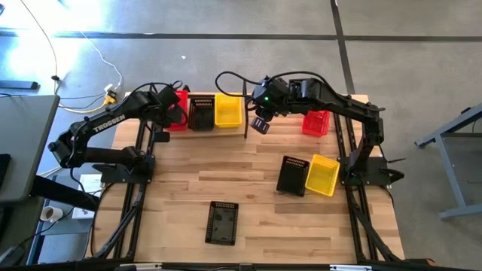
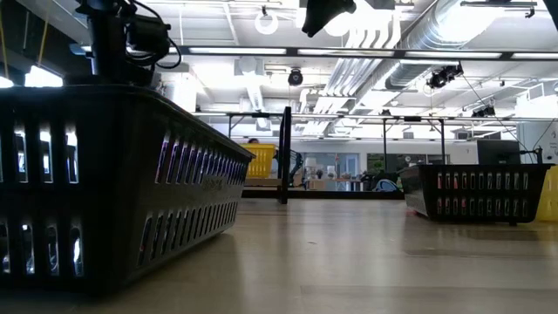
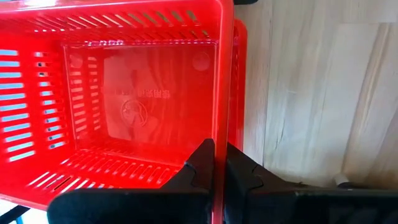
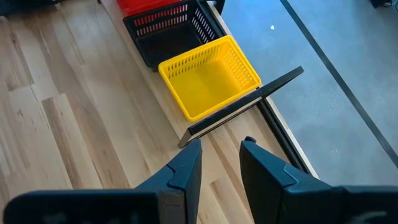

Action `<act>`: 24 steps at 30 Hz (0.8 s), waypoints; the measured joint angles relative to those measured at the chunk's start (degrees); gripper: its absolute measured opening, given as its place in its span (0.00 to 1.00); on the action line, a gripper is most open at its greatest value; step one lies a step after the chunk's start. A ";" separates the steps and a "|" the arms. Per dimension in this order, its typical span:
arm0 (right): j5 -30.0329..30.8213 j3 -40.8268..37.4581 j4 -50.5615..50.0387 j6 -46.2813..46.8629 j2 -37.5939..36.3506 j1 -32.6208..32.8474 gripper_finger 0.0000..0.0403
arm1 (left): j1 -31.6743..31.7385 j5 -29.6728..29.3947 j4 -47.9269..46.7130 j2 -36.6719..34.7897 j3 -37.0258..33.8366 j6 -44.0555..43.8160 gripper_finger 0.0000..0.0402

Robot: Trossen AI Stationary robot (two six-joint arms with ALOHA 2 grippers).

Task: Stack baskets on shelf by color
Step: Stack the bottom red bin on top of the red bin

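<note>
On the shelf along the table's far edge, beside its black post (image 1: 245, 120), stand a red basket (image 1: 179, 113), a black basket (image 1: 201, 113) and a yellow basket (image 1: 228, 111) in a row. My left gripper (image 3: 219, 171) is shut on the red basket (image 3: 124, 93), under which a second red rim (image 3: 239, 93) shows. My right gripper (image 4: 221, 155) hovers open and empty above the table, just right of the yellow basket (image 4: 208, 78). A red basket (image 1: 316, 122), a black one (image 1: 294, 175) and a yellow one (image 1: 322, 175) stand at the right. My left gripper pinches the red basket's side wall (image 3: 219, 134) at its top rim, one finger inside the basket and one outside. The fingers come from above, pointing steeply down. The basket stays upright over the second red basket; whether it rests in it I cannot tell.
Another black basket (image 1: 222, 223) stands near the table's front edge, close to the low camera (image 2: 113, 192). The middle of the wooden tabletop (image 1: 226, 165) is bare. The shelf's black post (image 4: 249, 106) rises just beyond my right gripper.
</note>
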 joint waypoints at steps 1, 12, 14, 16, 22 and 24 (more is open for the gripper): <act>0.00 0.01 0.00 -0.06 0.00 0.00 0.24 | 0.00 0.02 0.00 0.25 0.00 -0.21 0.01; -0.01 0.00 -0.03 -0.49 0.00 0.04 0.24 | 0.00 -3.11 0.07 0.50 0.00 -0.73 0.09; -0.01 0.01 -0.03 -0.49 0.00 0.04 0.24 | 0.00 -2.48 0.09 0.50 0.00 -0.77 0.12; -0.01 0.01 -0.03 -0.49 0.00 0.04 0.24 | 0.00 -1.80 0.08 0.50 0.00 -0.82 0.15; -0.01 0.01 -0.30 -0.46 0.00 0.04 0.24 | 0.00 -1.67 0.02 0.50 0.02 -1.78 0.26; -0.27 -0.01 -0.43 -0.29 0.00 0.04 0.24 | -0.02 -1.69 -0.15 0.50 0.04 -3.32 0.29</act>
